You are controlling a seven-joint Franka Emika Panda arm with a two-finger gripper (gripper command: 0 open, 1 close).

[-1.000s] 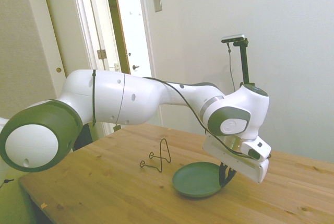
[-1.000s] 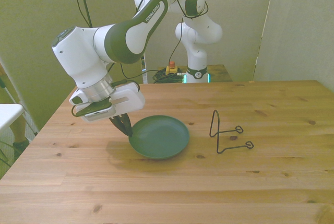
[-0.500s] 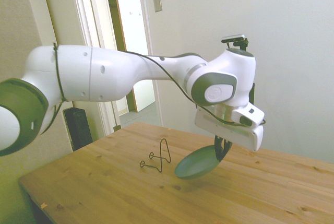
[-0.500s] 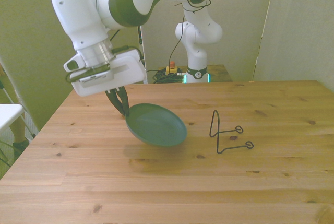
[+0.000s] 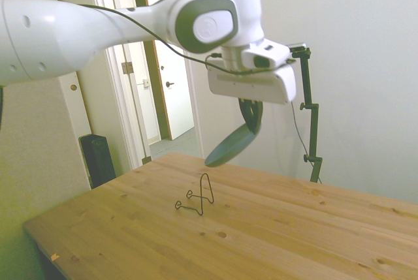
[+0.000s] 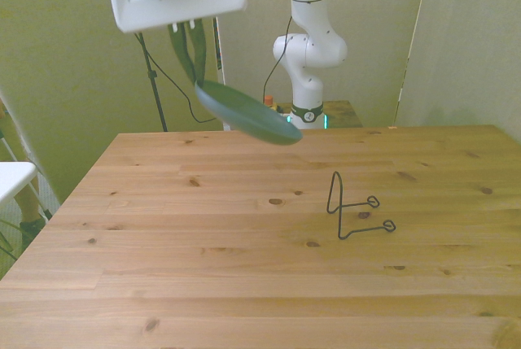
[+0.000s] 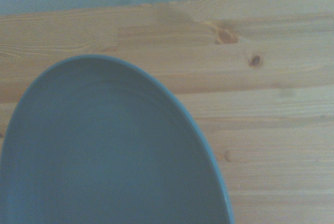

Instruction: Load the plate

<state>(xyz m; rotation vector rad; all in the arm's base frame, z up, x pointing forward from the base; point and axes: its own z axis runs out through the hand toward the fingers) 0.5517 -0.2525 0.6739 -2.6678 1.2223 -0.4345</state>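
Plate (image 5: 230, 147) held in mid-air, well above the bench (image 5: 261, 228), tilted steeply with its lower edge pointing toward the lower left of the side view. Gripper (image 5: 251, 125) grasping the plate by its upper rim, the 2 dark fingers (image 5: 252, 110) hanging down from the white hand body in the upper middle of the side view and closing on the rim.

In the front view the plate (image 6: 247, 112) appears in the upper middle of the frame, slanting down toward the front view's right, its concave face turned toward the camera at a shallow angle; the gripper (image 6: 194, 75) meets it at the raised end, in the upper left of the frame. The plate touches nothing but the fingers (image 6: 189, 48).

Wire stand (image 5: 196, 196), thin and dark, rests on the bench in the lower middle of the side view, below the plate and well apart from it. In the front view the wire stand (image 6: 352, 207) lies right of centre, its upright loop nearer the middle of the frame and its 2 feet ending in small loops toward the right.

In the wrist view the plate's (image 7: 109, 151) concave face fills the lower left of the frame, with pale knotted boards of the bench (image 7: 271, 109) behind it.
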